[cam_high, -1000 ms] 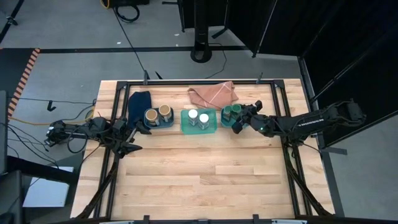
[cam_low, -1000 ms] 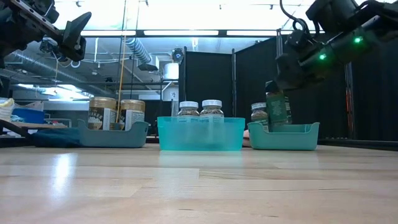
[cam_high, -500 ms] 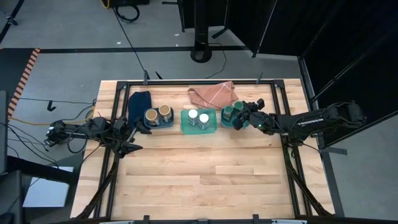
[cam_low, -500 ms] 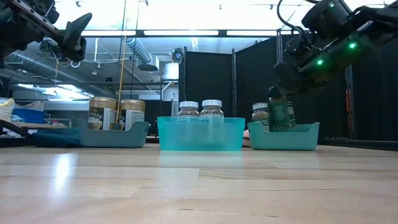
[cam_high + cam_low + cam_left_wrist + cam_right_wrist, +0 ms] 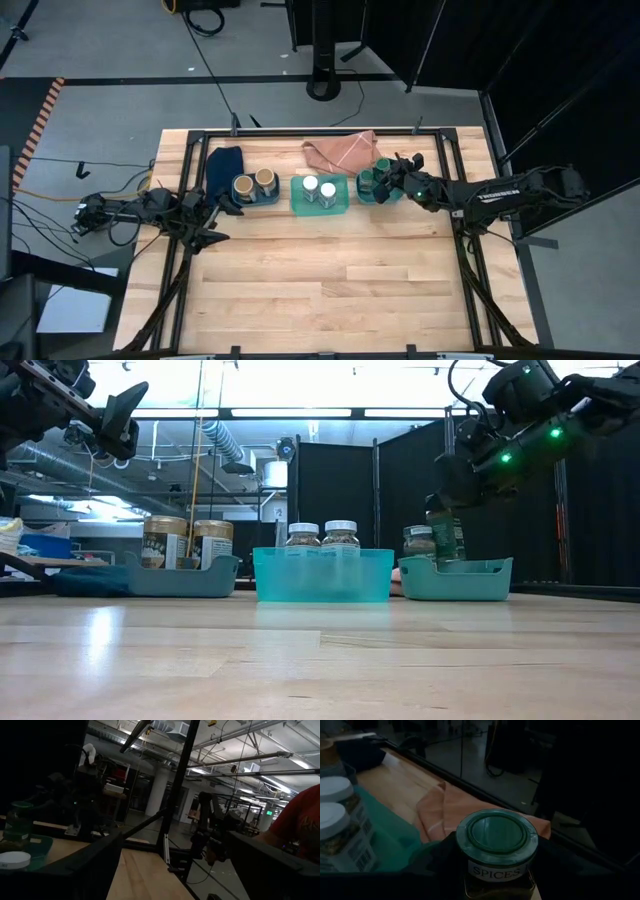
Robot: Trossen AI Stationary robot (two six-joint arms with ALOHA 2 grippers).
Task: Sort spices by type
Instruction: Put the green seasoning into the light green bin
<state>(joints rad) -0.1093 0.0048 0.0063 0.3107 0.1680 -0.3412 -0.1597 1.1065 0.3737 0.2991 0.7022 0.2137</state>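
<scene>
across three trays (image 5: 323, 208), six jars (image 5: 311, 185)

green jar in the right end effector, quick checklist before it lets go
1. Right end effector gripping the green-lidded jar: ok.
2. Jar over the right tray: ok.
3. Jar upright: ok.
4. Jar bottom resting on the tray floor: cannot tell, the tray wall hides it.
5. Clear of the other green jar in that tray: cannot tell.
6. Left end effector parked away at the table's left edge: ok.
</scene>
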